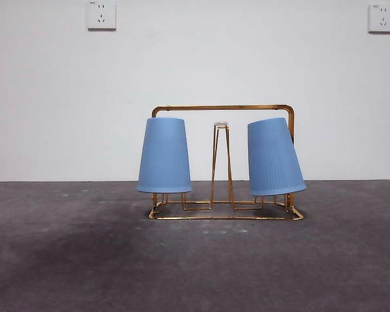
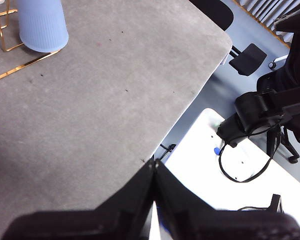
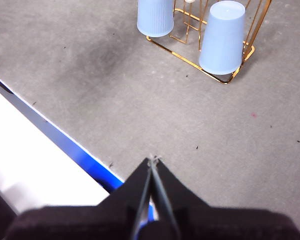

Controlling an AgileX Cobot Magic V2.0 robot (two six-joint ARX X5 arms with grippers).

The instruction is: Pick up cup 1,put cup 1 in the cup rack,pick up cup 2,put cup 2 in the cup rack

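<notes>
Both blue ribbed plastic cups (image 1: 164, 156) (image 1: 273, 157) sit inverted on gold wire cup rack (image 1: 224, 108) (right one tilted); left gripper (image 2: 154, 165) and right gripper (image 3: 153, 161) clenched empty, well clear over the counter edge.

Left gripper (image 2: 154, 167): both black jaws pressed together to a single point, nothing between them, held above the table near its edge. Right gripper (image 3: 153, 162): jaws likewise closed tip to tip and empty, raised over the table's near edge. Neither arm appears in the front view; both stand back from the work area.
</notes>
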